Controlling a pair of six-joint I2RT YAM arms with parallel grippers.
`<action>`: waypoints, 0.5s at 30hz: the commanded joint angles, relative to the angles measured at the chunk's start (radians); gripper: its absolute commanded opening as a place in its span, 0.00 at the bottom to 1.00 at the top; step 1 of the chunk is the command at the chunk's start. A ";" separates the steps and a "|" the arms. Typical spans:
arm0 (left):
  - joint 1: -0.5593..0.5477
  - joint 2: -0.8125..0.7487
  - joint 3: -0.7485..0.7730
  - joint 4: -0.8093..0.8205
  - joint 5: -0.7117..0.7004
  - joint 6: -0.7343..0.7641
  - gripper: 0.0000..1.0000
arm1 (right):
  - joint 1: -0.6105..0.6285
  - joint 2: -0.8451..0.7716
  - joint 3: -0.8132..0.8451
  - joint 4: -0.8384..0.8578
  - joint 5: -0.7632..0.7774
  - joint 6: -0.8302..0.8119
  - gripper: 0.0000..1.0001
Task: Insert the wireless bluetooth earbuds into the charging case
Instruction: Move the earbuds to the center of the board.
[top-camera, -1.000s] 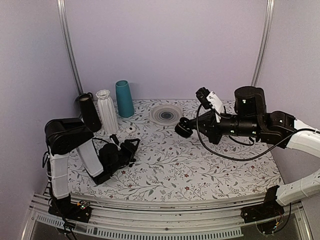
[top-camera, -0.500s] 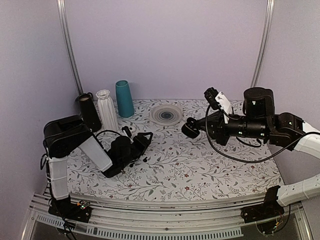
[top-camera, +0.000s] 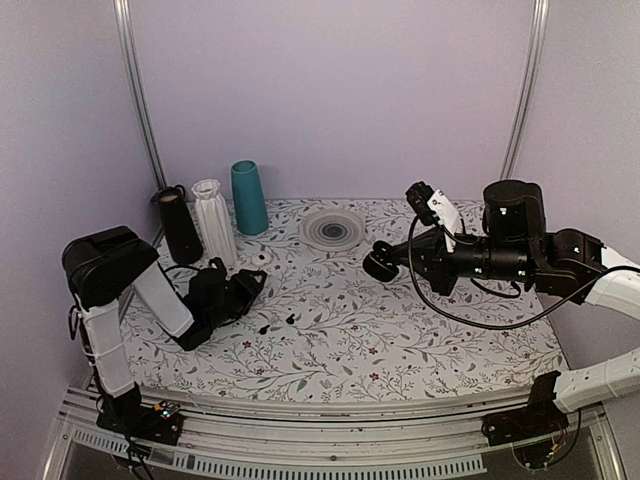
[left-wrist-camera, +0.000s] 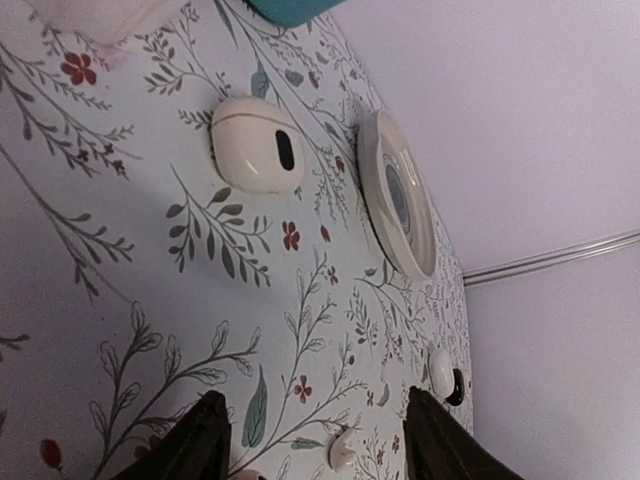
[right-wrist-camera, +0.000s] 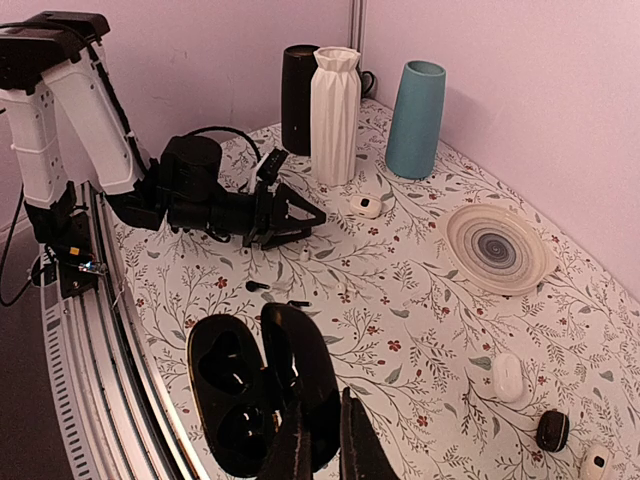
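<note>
Lilac walls (top-camera: 330, 90), floral tablecloth (top-camera: 400, 340), metal corner rails (top-camera: 140, 100)

I see three vases (top-camera: 213, 222) in a row at the back-left corner of the table (top-camera: 420, 340), with the plate (top-camera: 333, 228) to their right by the back edge. The earbuds (top-camera: 290, 320) lie left of centre, just right of the left gripper (top-camera: 250, 285). The charging case (top-camera: 377, 262) sits in the right gripper (right-wrist-camera: 318, 430), above the table's right half

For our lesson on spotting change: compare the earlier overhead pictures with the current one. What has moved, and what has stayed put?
The left hand, open and empty, reached out toward the middle, then drew back to the left. The right hand, shut on the open case, shifted a little to the right. Nothing was picked up or let go. The earbuds lie on the cloth; the white vase and plate stayed put.
</note>
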 joint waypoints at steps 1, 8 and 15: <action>0.003 0.085 0.038 0.044 0.067 0.016 0.60 | -0.005 -0.007 0.000 0.028 -0.010 0.005 0.03; -0.077 0.163 0.105 0.033 -0.002 -0.018 0.61 | -0.006 -0.021 -0.008 0.023 -0.012 0.016 0.03; -0.212 0.176 0.158 -0.031 -0.106 -0.048 0.61 | -0.006 -0.051 -0.023 0.009 -0.014 0.030 0.03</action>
